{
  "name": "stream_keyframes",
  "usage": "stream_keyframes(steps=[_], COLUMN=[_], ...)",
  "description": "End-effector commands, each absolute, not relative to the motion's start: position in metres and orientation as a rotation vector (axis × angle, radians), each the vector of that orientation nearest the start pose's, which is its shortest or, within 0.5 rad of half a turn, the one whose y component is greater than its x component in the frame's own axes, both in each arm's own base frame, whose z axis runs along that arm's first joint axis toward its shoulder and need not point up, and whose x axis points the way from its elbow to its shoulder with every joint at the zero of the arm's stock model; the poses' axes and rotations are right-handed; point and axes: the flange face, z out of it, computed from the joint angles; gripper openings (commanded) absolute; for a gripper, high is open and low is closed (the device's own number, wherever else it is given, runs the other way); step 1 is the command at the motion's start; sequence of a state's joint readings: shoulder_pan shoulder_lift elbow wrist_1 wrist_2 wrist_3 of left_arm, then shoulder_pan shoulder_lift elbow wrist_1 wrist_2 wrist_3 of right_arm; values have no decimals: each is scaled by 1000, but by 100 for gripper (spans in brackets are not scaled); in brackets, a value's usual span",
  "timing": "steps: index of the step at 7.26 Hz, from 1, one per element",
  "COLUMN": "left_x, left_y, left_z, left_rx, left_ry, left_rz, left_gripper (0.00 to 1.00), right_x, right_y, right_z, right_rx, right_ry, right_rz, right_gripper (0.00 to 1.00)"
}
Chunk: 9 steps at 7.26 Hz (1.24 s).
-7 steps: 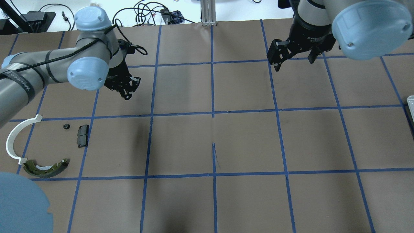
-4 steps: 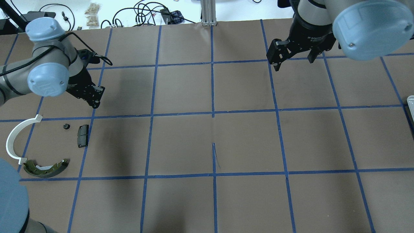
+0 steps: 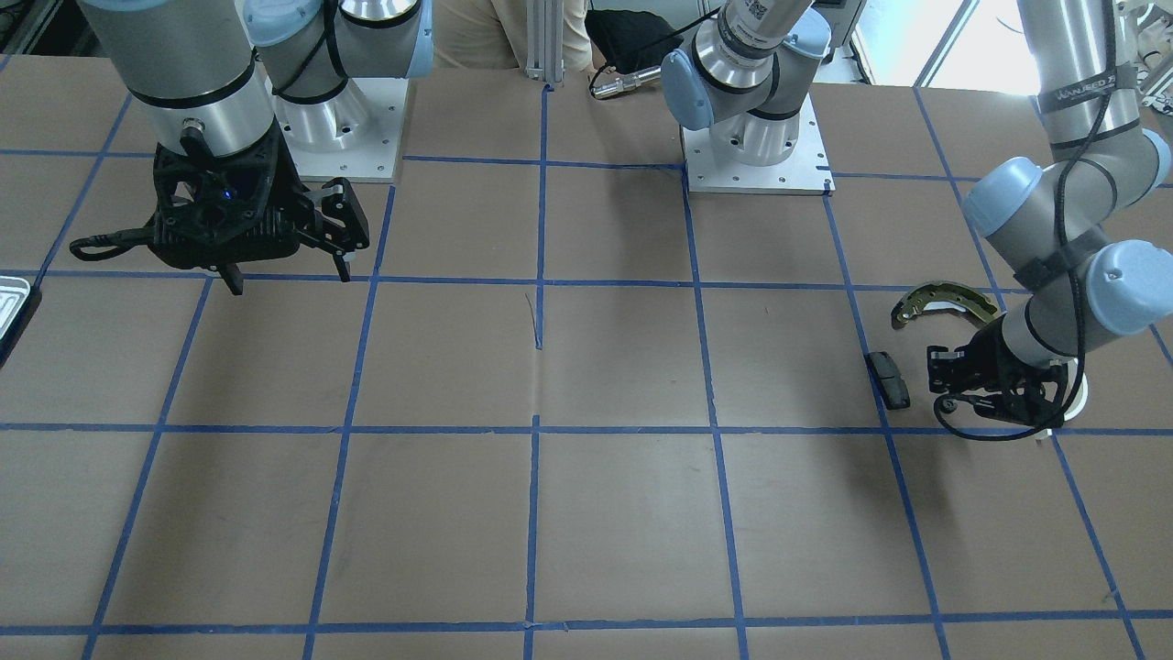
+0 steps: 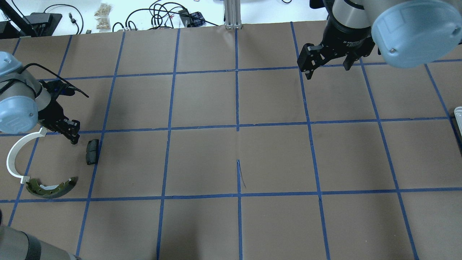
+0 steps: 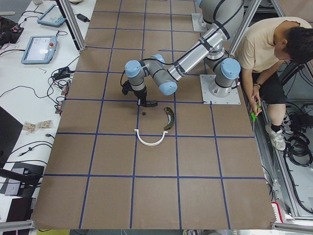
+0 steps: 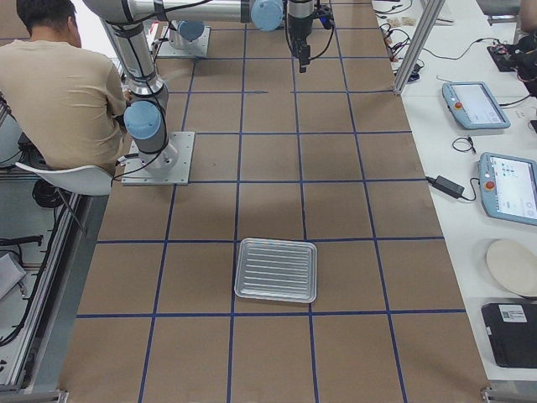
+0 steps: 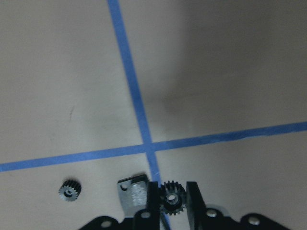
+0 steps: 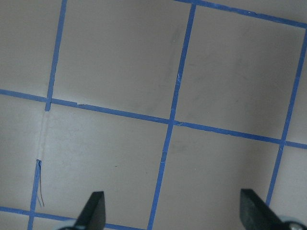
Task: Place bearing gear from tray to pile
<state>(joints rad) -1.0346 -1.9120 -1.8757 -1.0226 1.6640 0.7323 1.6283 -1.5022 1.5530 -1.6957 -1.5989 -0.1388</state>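
My left gripper is shut on a small black bearing gear, held just above the table. A second small black gear lies on the paper to its left. In the overhead view the left gripper hangs at the pile, between the white plastic arc and the black pad. The olive-gold brake shoe lies nearer. My right gripper is open and empty, far from the pile. The silvery tray lies at the table's right end, with no parts in it.
The table is brown paper with a blue tape grid. The tray's corner shows at the overhead view's right edge. A seated person is behind the robot bases. Cables and tablets lie on the white bench.
My left arm has swung left and toward the pile, with its gripper now over the spot where the loose gear lay. The right arm has not moved.
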Motion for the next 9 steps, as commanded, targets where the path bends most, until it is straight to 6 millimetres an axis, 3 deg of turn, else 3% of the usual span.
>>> stream_keyframes(steps=[1, 2, 3, 4, 7, 8, 9], left_x=[196, 193, 198, 200, 188, 159, 117], left_y=[-518, -517, -518, -518, -527, -539, -550], left_z=[212, 212, 213, 213, 240, 258, 278], left_rx=[278, 283, 277, 272, 273, 265, 257], left_ry=[3117, 3116, 3105, 3109, 3078, 3073, 3066], left_rz=[213, 216, 203, 197, 132, 83, 65], left_gripper=[0, 0, 40, 88, 90, 90, 90], right_x=[161, 161, 160, 160, 160, 160, 160], right_y=[-519, -519, -520, -520, -519, -519, -519], right_z=[475, 479, 479, 482, 477, 477, 477], right_rx=[-314, -321, -319, -319, -319, -314, -328], right_ry=[3155, 3157, 3156, 3159, 3153, 3153, 3158], right_rz=[-117, -129, -127, -136, -122, -122, -122], right_gripper=[100, 100, 100, 100, 100, 100, 100])
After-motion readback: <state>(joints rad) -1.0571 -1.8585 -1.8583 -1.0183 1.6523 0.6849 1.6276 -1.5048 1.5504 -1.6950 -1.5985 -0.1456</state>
